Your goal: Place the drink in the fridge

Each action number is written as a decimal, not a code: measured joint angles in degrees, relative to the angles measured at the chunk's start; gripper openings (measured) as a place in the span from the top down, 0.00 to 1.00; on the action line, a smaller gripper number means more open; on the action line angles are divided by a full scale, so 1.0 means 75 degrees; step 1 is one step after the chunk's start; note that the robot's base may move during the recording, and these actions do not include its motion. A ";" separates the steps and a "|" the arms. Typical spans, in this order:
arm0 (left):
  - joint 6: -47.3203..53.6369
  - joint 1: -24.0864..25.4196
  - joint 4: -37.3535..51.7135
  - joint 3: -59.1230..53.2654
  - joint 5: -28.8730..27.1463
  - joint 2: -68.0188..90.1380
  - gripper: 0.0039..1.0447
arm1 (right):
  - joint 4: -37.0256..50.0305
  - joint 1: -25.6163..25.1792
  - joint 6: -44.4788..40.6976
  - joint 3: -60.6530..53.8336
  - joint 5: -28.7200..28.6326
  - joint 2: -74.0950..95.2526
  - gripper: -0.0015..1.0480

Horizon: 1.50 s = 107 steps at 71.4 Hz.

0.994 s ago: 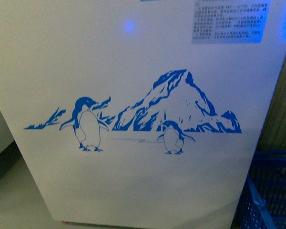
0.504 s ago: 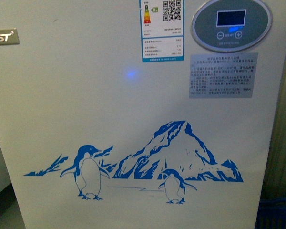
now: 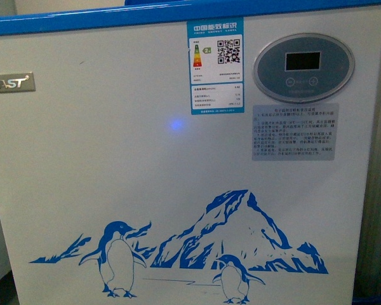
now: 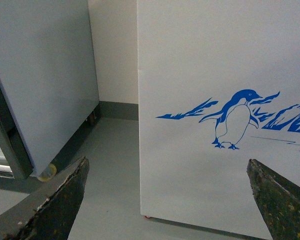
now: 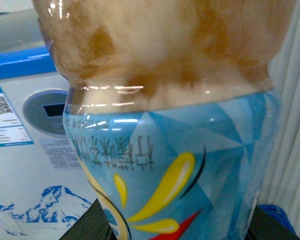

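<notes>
Right tool (image 5: 177,231) is clamped on the drink (image 5: 165,150). Dark finger edges show on both sides of the bottle at the bottom of the right wrist frame, and the blue-yellow label and amber liquid fill the view. The cap is out of frame.

Left tool (image 4: 167,165) is spread wide and empty, with fingers (image 4: 55,200) at the lower corners of its frame. It faces the fridge (image 3: 114,165) front near the penguin print (image 4: 232,120). The grey cabinet (image 4: 40,75) is in the left part of that frame, with bare floor (image 4: 110,160) between it and the fridge.

In the front view the blue rim (image 3: 82,22) runs along the top edge and the oval display (image 3: 303,68) is at upper right. The lids are not in view, so I can't tell if they are open.

Step in hand, as I judge it: getting the drink up to the top opening.

To do it well:
- Lift the bottle fully above the blue rim before moving forward, so it doesn't knock the front panel or display.
- Keep the grip firm on the label band, as the plastic is likely slick.
- Use the free left tool on the lid if it is closed.
- Lower the bottle in before releasing.
</notes>
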 joint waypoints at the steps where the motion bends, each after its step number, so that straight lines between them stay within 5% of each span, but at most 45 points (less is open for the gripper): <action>1: 0.0000 0.0000 0.0000 0.0000 0.0000 0.0000 0.08 | -0.0015 0.0041 -0.0038 -0.0035 0.0064 -0.0041 0.65; 16: 0.0000 0.0000 0.0000 0.0000 0.0000 0.0000 0.08 | -0.0166 0.0300 -0.0128 -0.0297 0.0755 -0.0469 0.65; 107: 0.0003 0.0000 0.0000 0.0000 0.0000 0.0000 0.08 | -0.0172 0.0318 -0.0198 -0.0341 0.0726 -0.0525 0.66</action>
